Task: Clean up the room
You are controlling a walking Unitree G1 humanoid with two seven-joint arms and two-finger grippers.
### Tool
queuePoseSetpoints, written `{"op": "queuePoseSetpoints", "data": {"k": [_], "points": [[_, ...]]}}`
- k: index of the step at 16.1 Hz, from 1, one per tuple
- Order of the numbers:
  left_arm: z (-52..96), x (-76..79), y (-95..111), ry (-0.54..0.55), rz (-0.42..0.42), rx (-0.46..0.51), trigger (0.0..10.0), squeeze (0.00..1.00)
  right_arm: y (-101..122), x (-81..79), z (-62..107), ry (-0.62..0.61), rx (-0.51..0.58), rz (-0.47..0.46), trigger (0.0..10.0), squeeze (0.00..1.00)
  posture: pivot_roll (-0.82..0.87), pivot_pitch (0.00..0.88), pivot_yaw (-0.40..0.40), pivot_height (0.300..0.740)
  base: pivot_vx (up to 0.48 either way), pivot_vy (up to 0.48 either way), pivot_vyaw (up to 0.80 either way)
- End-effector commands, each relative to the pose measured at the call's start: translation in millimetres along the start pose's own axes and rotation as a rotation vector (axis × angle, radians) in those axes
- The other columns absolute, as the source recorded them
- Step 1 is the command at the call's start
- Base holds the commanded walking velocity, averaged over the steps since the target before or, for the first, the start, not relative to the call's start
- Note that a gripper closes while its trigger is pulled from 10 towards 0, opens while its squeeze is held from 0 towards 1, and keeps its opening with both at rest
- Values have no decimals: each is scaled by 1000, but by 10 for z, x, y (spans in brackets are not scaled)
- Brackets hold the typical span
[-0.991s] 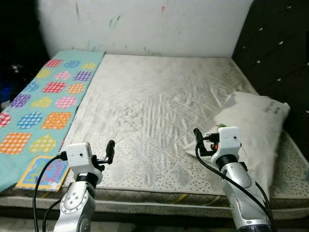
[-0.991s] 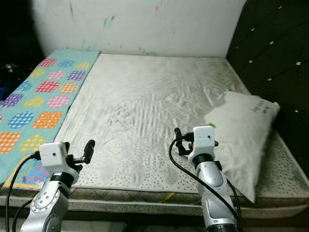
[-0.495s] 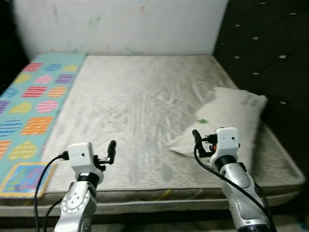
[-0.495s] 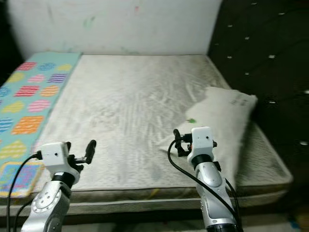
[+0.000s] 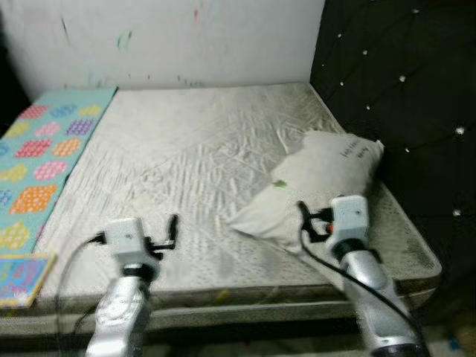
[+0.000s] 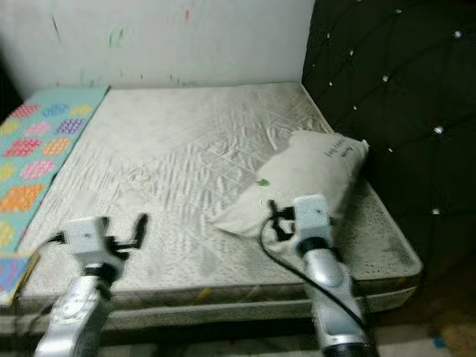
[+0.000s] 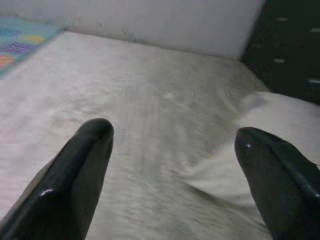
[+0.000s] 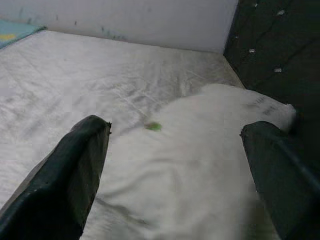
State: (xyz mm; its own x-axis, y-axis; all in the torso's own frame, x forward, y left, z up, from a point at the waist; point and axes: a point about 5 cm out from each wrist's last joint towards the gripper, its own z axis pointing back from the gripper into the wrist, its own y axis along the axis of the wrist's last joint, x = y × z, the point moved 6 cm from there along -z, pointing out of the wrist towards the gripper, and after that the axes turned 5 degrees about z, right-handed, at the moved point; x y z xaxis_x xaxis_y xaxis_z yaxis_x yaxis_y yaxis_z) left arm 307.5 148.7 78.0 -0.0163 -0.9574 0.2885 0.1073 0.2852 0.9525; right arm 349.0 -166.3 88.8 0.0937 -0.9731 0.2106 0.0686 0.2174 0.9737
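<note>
Both end effectors, left [image 5: 172, 227] and right [image 5: 303, 216], open, empty; right should approach pillow [image 5: 312, 186] squarely on bed [image 5: 186, 156].

A home bedroom: a bare mattress [image 5: 201, 163] with a pillow [image 5: 312, 186] beside a tufted headboard [image 5: 401, 97]

pillow [image 5: 316, 182] | off-white, small green mark | lying flat, askew on my bed's mattress [image 5: 186, 163] | by black headboard [image 5: 394, 97]

Motion-blurred arms, colourful mat [image 5: 41, 152] cut by the frame edge, illegible print on pillow [image 5: 316, 182].
</note>
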Motion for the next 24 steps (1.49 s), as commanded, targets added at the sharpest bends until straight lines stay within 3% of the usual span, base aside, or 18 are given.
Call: {"op": "queuePoseSetpoints", "data": {"k": [1,5,12,24], "points": [[5,-87,30,24,-18,5,10000,0,64,-39,-23,8,23,-4,10000,0,-109,0,5,740,0,-311,0],[6,-86,25,22,-18,3,10000,0,54,-52,-19,14,22,4,10000,0,-108,0,4,740,0,-293,0],[32,-15,69,-32,20,32,10000,0,46,-73,-21,28,27,19,10000,0,-107,0,4,740,0,0,0],[31,10,77,-49,22,36,10000,0,60,-147,-22,61,36,37,10000,0,-104,0,0,740,277,0,0]]}}
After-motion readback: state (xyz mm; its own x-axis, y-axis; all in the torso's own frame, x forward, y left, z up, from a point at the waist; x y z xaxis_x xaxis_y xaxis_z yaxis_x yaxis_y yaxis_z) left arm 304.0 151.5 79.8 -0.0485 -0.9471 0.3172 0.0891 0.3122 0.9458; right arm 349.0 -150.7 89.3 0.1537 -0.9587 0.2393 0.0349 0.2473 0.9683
